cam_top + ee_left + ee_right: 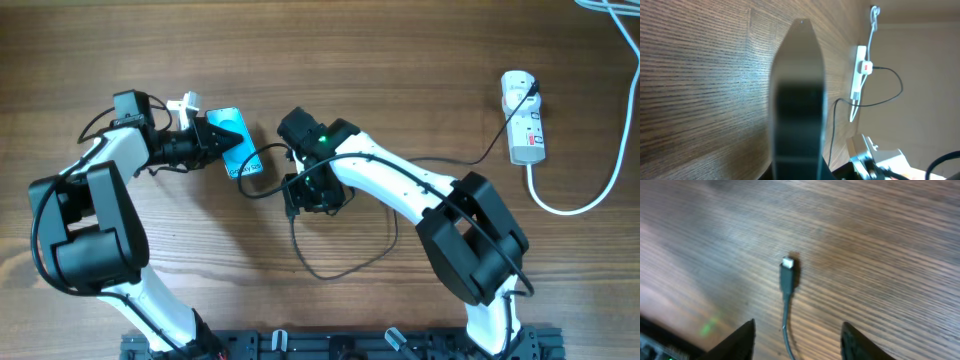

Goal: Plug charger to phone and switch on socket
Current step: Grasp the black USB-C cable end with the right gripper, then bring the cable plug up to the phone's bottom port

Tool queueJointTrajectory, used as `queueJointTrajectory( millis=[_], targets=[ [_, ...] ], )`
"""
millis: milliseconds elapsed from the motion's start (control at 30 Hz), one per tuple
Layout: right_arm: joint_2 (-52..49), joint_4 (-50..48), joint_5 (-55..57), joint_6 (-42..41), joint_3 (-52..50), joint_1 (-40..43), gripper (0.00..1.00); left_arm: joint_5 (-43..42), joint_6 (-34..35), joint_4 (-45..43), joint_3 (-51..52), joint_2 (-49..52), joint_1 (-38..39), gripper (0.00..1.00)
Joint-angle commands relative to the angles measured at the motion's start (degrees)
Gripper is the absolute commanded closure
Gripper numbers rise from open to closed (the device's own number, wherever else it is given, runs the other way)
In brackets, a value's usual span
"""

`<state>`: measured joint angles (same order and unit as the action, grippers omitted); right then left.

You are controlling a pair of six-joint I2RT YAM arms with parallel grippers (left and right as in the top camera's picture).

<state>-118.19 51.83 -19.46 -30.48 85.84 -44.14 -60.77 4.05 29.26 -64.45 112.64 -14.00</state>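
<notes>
Charger (786,280) lies flat on the wooden table (880,255), its silvery tip bare, between the wide-spread fingers of my right gripper (798,325), which grip nothing. My left gripper (216,138) clamps the phone (240,156) nearby. The socket (524,118) sits well apart, far right.

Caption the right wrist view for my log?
Open right gripper over the charger, its connector tip lying free on the wooden table.

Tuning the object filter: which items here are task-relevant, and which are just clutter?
Job: phone, held by left gripper; charger, tip lying loose between the open jaws of right gripper; socket.
Lying about: white lead; wooden table.
</notes>
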Motion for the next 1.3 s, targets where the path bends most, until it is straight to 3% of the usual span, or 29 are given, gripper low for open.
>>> queueJointTrajectory(
  millis=[0, 133, 200, 733, 1033, 1133, 1167, 1267],
  targets=[
    [-0.55, -0.39, 8.66, -8.79, -1.14, -3.48, 0.60, -4.15, -1.49, -0.37, 0.11, -1.27, -0.24, 0.96],
    [-0.66, -2.47, 13.81, -11.63, -1.14, -7.17, 0.65, -4.15, -1.49, -0.37, 0.11, -1.27, -0.26, 0.96],
    [-0.66, -2.47, 17.88, -15.04, -1.14, -8.72, 0.73, -4.15, -1.49, -0.37, 0.11, -1.27, -0.26, 0.96],
    [-6.12, -4.68, 15.96, -16.02, -1.25, -10.10, 0.74, -4.15, -1.46, -0.37, 0.11, -1.27, -0.26, 0.96],
    [-7.72, -4.79, 17.77, -16.00, -1.25, -10.12, 0.83, -4.15, -1.46, -0.37, 0.11, -1.27, -0.26, 0.96],
    [-7.72, -4.66, 18.86, -15.98, -1.25, -10.12, 0.89, -4.15, -1.46, -0.37, 0.11, -1.27, -0.26, 0.96],
    [-7.72, -4.66, 19.06, -15.98, -1.25, -10.12, 0.96, -4.15, -1.46, -0.37, 0.11, -1.27, -0.26, 0.96],
    [-7.72, -4.55, 19.52, -12.74, -1.22, -10.10, 0.96, -4.15, -1.46, -0.35, 0.11, -1.27, -0.26, 0.96]
  ],
)
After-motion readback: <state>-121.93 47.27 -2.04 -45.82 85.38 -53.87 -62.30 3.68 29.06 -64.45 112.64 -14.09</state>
